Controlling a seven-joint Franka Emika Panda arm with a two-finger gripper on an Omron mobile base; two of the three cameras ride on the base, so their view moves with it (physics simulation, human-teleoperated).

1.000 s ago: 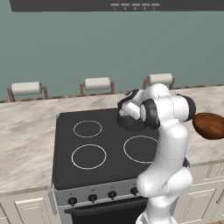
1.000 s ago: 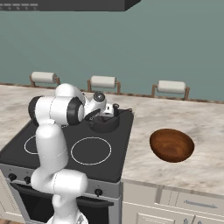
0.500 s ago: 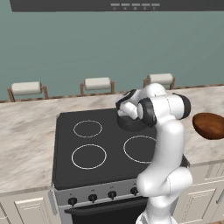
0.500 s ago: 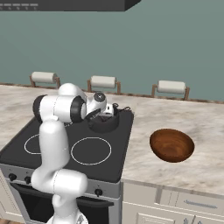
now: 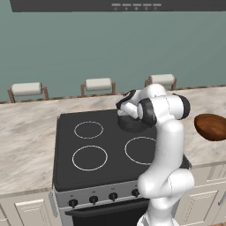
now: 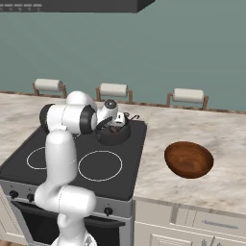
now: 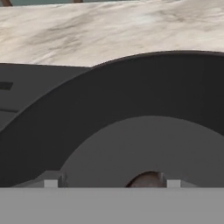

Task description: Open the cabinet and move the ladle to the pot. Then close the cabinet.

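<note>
- Left base view: against the frame of half a second ago the arm's pose reads almost the same, the hand staying low over the pot (image 5: 131, 123) on the stove's (image 5: 95, 150) rear right burner. The pincer (image 5: 125, 105) is tucked against the pot's far rim; its jaws cannot be told from here. A brown wooden bowl (image 5: 212, 126) sits on the counter (image 5: 26, 145) to the right, well apart from the stove.
- Right base view: hand and pot stand as in the earlier frame. The ladle (image 6: 126, 118) now lies in the pot (image 6: 114, 135), a thin black handle with a hooked end leaning out over the rim toward the right; its bowl is hidden inside. The pincer (image 6: 116, 121) hangs just above the pot's mouth, beside the handle.
- Hand view: dark pot wall (image 7: 131, 96) and grey floor seen close up; two finger tips (image 7: 51, 182) stand wide apart at the bottom, spread, nothing pinched between them. A small dark rounded shape sits between them, too cropped to name.
</note>
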